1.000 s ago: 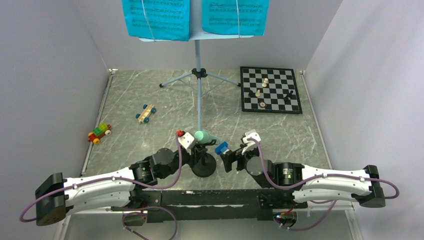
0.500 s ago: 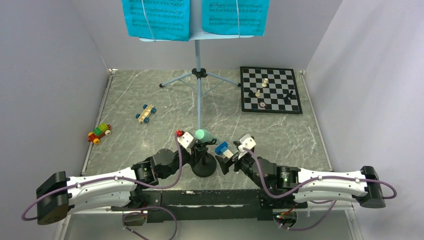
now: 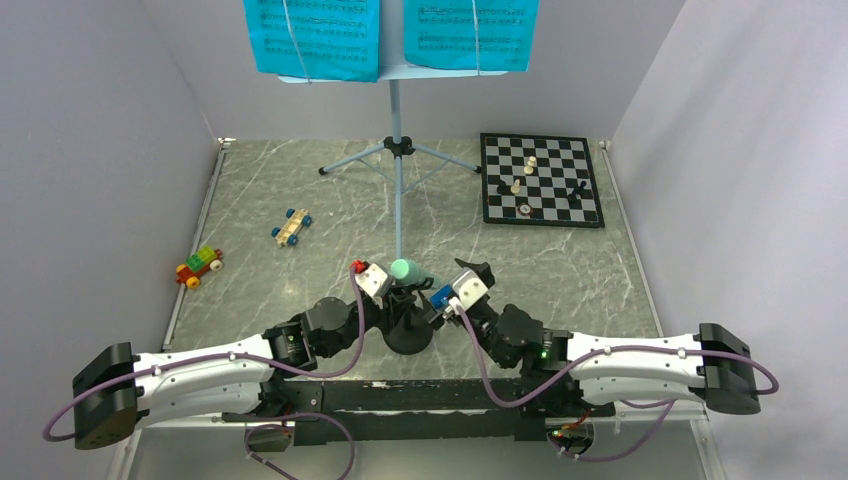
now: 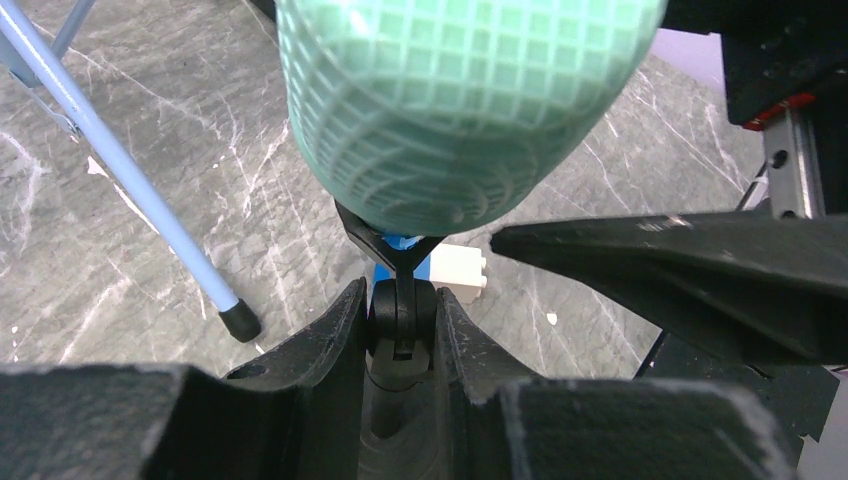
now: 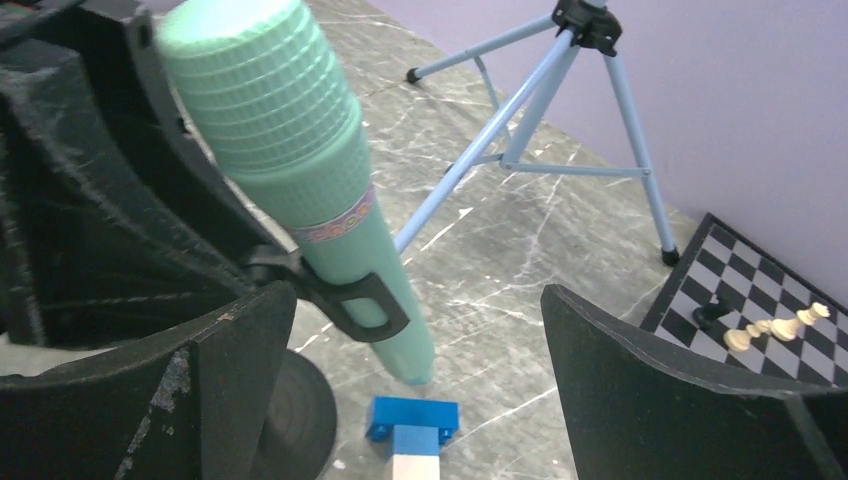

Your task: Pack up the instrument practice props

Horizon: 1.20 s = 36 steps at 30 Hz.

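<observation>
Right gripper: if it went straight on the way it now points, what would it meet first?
Most likely the mint-green toy microphone, clipped in the black mic stand: it stands ahead, between the fingers of the open right gripper. Depth is unclear; the blue-white block lies lower down.

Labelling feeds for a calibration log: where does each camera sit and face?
Top external: above and behind both arms, seen whole, facing down at music stand and chessboard.
Left wrist: looks along the left end effector, clamped on the mic stand under the microphone.
Right wrist: looks through the open right end effector at the microphone, toward the wall.
Shared: both wrist views show the blue-white block.
</observation>
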Each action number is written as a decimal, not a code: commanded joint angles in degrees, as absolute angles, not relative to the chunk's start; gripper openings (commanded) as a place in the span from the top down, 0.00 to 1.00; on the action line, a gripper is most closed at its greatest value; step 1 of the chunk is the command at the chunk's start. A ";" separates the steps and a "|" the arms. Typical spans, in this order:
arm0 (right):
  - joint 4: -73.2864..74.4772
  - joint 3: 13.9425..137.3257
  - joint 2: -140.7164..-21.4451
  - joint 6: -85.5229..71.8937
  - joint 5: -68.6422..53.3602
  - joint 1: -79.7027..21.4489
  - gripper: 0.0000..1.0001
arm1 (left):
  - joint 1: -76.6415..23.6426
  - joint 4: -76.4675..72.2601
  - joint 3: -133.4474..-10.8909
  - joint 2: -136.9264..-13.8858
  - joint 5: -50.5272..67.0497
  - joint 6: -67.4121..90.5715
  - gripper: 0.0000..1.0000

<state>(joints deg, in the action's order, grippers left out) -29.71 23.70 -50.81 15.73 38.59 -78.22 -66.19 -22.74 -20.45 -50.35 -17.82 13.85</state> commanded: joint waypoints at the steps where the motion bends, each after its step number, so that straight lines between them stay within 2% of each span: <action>1: -37.47 25.06 -52.24 18.97 35.64 -75.83 0.02 | -66.36 -12.76 -19.09 -51.65 -15.83 16.23 1.00; 11: -38.62 26.44 -55.74 16.39 24.61 -71.85 0.06 | -66.36 -12.22 -19.13 -50.91 -15.30 15.81 1.00; 20: -41.00 26.75 -57.66 16.46 23.44 -70.09 0.04 | -66.36 -11.70 -19.63 -51.38 -14.31 14.65 1.00; 26: -43.54 27.68 -60.24 19.77 22.59 -67.88 0.10 | -66.36 -11.83 -19.95 -52.76 -13.26 14.33 1.00; 31: -44.30 28.77 -62.46 23.10 20.45 -66.83 0.19 | -66.36 -12.36 -20.29 -53.56 -12.22 14.07 1.00; 33: -44.62 29.18 -62.98 24.63 19.86 -66.67 0.29 | -66.35 -12.34 -20.60 -53.90 -11.69 13.86 1.00; 36: -45.31 29.55 -63.62 27.29 19.49 -66.59 0.50 | -66.36 -12.06 -21.02 -54.35 -11.10 13.66 1.00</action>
